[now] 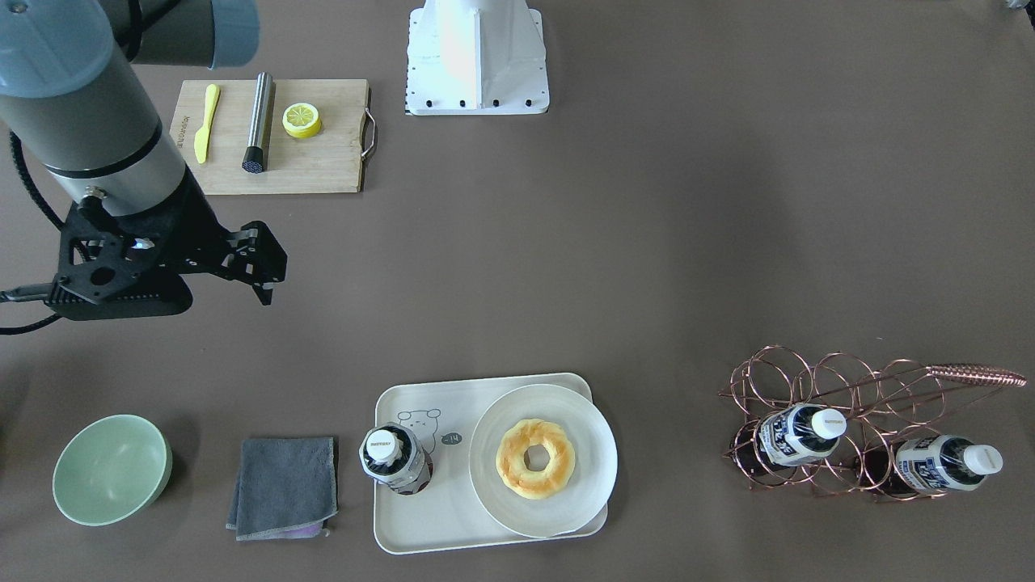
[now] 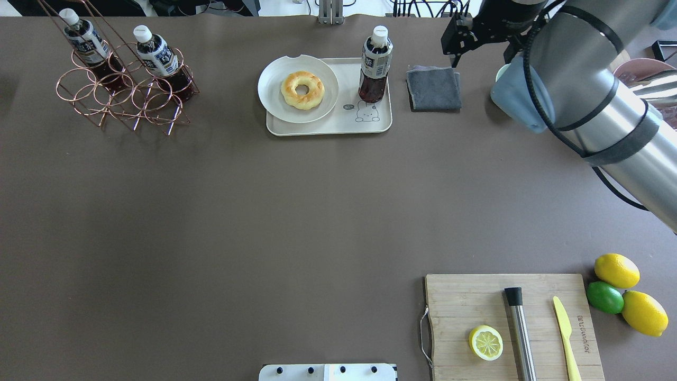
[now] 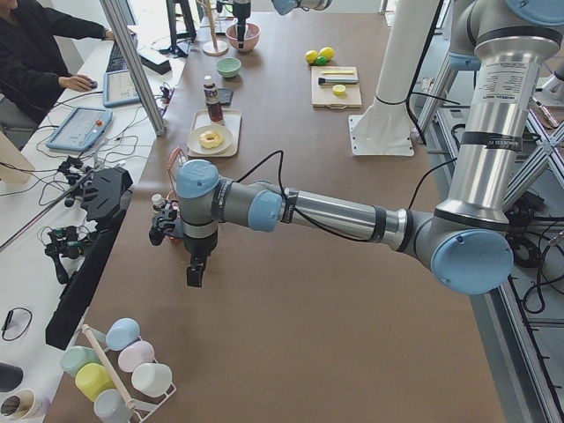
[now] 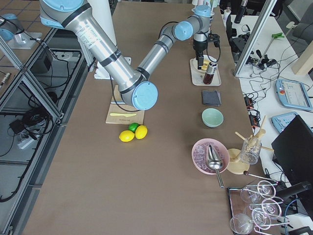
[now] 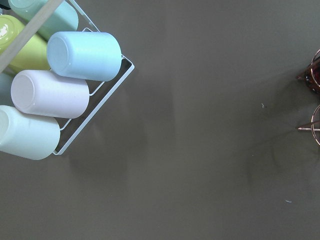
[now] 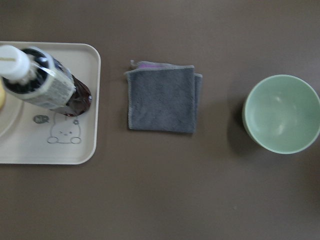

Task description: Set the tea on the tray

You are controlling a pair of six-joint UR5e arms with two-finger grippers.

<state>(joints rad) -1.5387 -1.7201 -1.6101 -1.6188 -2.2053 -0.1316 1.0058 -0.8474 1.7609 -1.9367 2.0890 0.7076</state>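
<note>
One tea bottle point(image 1: 396, 457) with a white cap stands upright on the cream tray point(image 1: 428, 517), beside the printed bear. It also shows in the overhead view point(image 2: 375, 63) and the right wrist view point(image 6: 45, 82). Two alike bottles point(image 1: 796, 432) point(image 1: 942, 465) lie in the copper wire rack point(image 1: 808, 380). My right gripper point(image 1: 265, 267) is open and empty. It hangs in the air well back from the tray, and in the overhead view point(image 2: 450, 50) it appears over the grey cloth. My left gripper point(image 3: 192, 273) shows only in the left side view, and it is empty too, but I cannot tell whether it is open or closed.
A white plate point(image 1: 566, 501) with a donut point(image 1: 535, 457) fills the tray's other half. A grey cloth point(image 1: 285, 485) and a green bowl point(image 1: 111, 469) lie beside the tray. A cutting board point(image 1: 323, 162) holds a half lemon, a metal rod and a yellow knife.
</note>
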